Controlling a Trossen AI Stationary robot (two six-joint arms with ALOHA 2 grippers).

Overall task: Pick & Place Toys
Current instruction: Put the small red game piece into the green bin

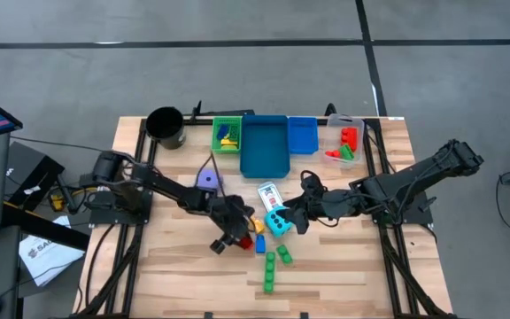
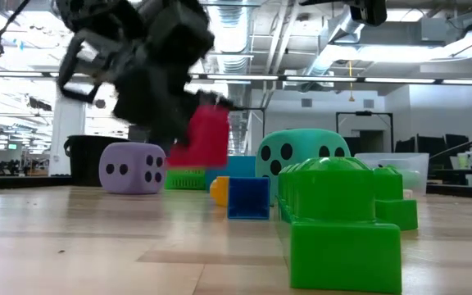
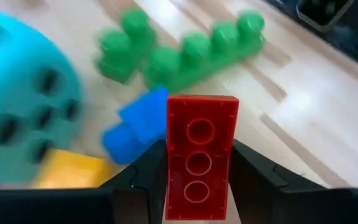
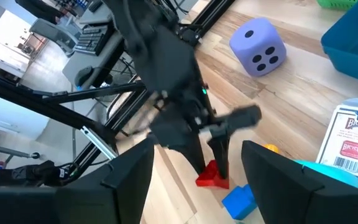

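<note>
My left gripper (image 1: 239, 236) is near the table's middle, shut on a red brick (image 3: 201, 155). In the low view the brick (image 2: 203, 135) hangs above the table. Below it lie a blue brick (image 3: 135, 127), a yellow brick (image 3: 73, 171) and green bricks (image 3: 185, 53). The cyan dotted die (image 1: 279, 221) sits on the table beside them. My right gripper (image 1: 296, 218) is open and empty just right of the cyan die. The purple die (image 1: 207, 179) and a pack of playing cards (image 1: 268, 193) lie farther back. My left gripper pinches the red brick by its two long sides (image 3: 169, 168) between its two fingers (image 3: 145, 180). The brick's hollow underside faces the wrist camera. The fingers slant down from the table's left and lie along the brick. The brick is lifted clear of the table, slightly tilted.
Along the far edge stand a black cup (image 1: 165, 127), a green bin (image 1: 227, 133), a large blue bin (image 1: 264, 146), a small blue bin (image 1: 302, 135) and a clear bin (image 1: 345, 142) holding red and green bricks. Bare wood lies toward the near edge.
</note>
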